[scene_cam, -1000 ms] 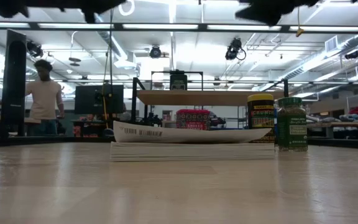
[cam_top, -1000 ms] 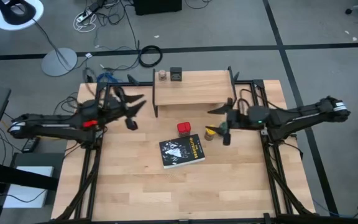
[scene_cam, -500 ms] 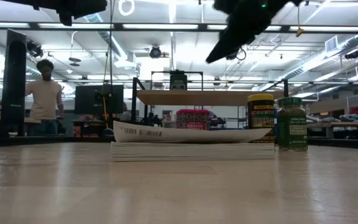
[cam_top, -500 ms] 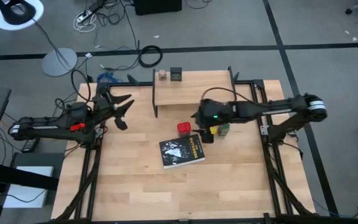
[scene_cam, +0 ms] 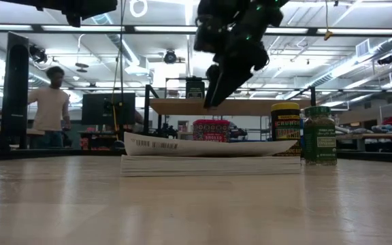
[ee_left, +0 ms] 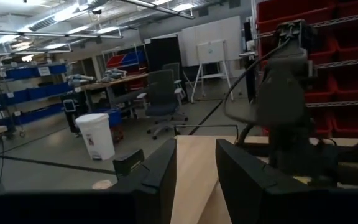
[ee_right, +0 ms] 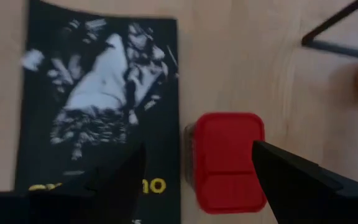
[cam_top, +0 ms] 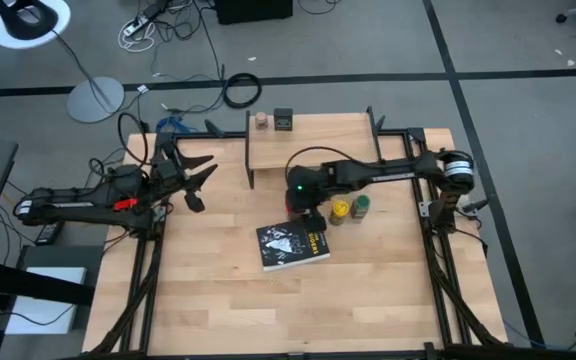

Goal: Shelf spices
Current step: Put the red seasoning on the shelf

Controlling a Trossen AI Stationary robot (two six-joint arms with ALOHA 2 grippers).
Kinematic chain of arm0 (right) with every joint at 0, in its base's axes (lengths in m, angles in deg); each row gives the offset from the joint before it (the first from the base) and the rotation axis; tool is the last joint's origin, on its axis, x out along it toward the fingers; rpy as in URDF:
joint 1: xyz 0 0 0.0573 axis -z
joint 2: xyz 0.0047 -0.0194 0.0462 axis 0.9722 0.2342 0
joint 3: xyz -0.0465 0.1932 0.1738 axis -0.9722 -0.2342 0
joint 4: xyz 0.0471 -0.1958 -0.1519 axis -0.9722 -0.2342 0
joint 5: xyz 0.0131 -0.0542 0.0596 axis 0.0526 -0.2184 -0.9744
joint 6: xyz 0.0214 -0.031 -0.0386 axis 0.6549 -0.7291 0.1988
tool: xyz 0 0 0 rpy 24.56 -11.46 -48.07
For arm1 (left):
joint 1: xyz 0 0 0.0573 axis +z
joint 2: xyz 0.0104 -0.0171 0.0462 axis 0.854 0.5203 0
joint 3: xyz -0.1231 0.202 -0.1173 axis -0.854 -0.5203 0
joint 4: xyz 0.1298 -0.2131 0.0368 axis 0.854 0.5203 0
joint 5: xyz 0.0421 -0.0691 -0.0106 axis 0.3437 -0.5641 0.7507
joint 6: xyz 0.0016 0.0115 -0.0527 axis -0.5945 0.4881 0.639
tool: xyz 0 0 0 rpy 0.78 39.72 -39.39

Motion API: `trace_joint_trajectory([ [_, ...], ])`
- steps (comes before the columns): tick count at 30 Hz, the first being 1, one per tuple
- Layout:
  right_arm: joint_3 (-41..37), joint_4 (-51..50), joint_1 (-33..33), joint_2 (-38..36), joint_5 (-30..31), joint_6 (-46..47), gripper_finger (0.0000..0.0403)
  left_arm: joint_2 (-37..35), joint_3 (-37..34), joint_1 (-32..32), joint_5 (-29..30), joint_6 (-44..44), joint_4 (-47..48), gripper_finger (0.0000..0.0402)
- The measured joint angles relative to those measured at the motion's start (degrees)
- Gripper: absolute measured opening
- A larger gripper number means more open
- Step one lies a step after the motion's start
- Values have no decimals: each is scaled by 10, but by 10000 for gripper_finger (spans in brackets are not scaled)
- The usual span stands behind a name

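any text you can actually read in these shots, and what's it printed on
None reads in full.
Book: yellow cover letters, cut off, but "SIDERS" is readable.
Book spine: dark print, too small.
Yellow-topped jar: bold label lettering, too blurred to spell.
Green-topped jar: label too small.
Red tin: lid shows no text.

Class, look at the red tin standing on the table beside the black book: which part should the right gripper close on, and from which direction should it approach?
Grip the red tin across its two opposite flat sides, coming straight down from above. It stands upright with its squarish top facing up. The right gripper hangs over it with fingers open, one on each side. The book lies close on one side, so that finger probably needs to slip into the narrow gap.
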Motion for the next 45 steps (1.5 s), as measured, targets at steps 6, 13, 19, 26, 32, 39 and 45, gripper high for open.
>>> trace_joint_trajectory([
  [6, 14, 0, 11, 36, 9, -1, 292, 0, 0, 0, -20, 0, 1, 117],
  [13, 14, 7, 13, 42, 44, -4, 292, 0, 0, 0, -24, -3, 1, 117],
  [19, 14, -22, 24, 55, 42, -1, 292, 0, 0, 0, -24, -3, 1, 117],
  [26, 13, -29, 28, 66, 41, -1, 281, 0, 0, 0, -24, -3, 1, 117],
  [32, 13, -32, 26, 74, 40, -1, 212, 0, 0, 0, -24, -3, 1, 117],
  [39, 13, -30, 11, 68, 48, 4, 208, 0, 0, 0, -24, -3, 8, 117],
  [45, 101, -120, -19, 61, 110, 2, 208, 0, 0, 0, -24, -2, 25, 117],
])
